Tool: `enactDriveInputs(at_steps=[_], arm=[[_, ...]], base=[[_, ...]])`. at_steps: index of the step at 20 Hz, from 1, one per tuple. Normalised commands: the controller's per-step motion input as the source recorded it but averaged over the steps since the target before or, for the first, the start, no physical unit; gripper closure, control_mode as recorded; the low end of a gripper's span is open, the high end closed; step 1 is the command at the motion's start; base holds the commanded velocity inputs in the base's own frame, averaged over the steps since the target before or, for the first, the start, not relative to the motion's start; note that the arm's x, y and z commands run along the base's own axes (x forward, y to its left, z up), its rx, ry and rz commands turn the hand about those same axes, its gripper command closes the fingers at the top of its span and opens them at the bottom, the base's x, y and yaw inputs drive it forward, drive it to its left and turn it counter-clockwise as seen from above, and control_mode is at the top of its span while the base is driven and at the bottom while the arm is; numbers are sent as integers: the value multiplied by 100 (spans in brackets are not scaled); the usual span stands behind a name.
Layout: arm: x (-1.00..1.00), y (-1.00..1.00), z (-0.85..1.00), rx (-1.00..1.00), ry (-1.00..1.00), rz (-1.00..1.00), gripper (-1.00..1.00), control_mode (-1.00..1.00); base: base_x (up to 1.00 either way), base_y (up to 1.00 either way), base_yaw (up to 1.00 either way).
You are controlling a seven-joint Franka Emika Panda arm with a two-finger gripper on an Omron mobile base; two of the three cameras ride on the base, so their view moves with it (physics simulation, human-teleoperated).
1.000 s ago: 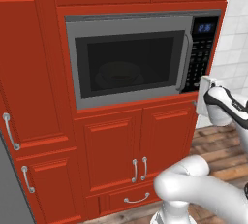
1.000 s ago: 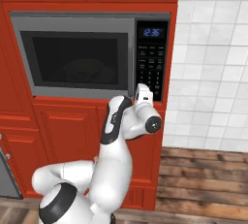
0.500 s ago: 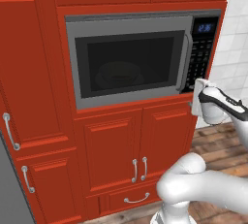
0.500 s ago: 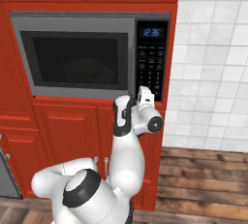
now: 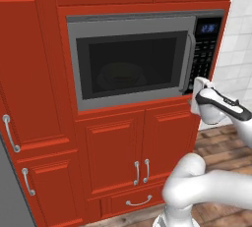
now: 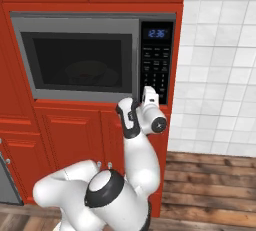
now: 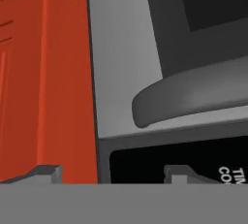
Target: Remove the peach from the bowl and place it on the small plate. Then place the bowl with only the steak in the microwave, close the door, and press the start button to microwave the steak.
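Observation:
The microwave (image 5: 74, 27) is built into red cabinets, and its door (image 5: 133, 98) is closed. Through the dark glass the bowl (image 5: 120, 76) (image 6: 92, 72) shows dimly on the turntable; the steak in it is too dim to make out. My gripper (image 5: 195, 99) (image 6: 148, 91) sits at the microwave's lower right corner, just below the black keypad (image 5: 204, 56) (image 6: 156, 67). In the hand view my gripper (image 7: 114, 174) has its jaws apart with nothing between them, facing the keypad's (image 7: 193, 162) edge and the curved door handle (image 7: 193, 97). The peach and the small plate are out of view.
Red cabinet doors (image 5: 115, 152) with silver handles sit below and above the microwave. A white tiled wall (image 6: 220, 65) stands to the right, over a wooden floor (image 6: 210, 195). The blue display (image 6: 156, 33) is lit.
The hand has shifted slightly left, closer to the microwave's lower right corner, and the elbow has swung. The microwave and door have not moved.

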Motion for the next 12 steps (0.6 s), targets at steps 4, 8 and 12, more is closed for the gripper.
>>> enactDriveInputs(at_steps=[4, 8, 12], arm=[[26, -18, -18, 0, 0, 0, -100, -100], [30, -11, -18, 0, 0, 0, -100, -100], [27, -13, -17, 0, 0, 0, -100, -100]], base=[[0, 0, 0], [0, 0, 0], [0, 0, 0]])
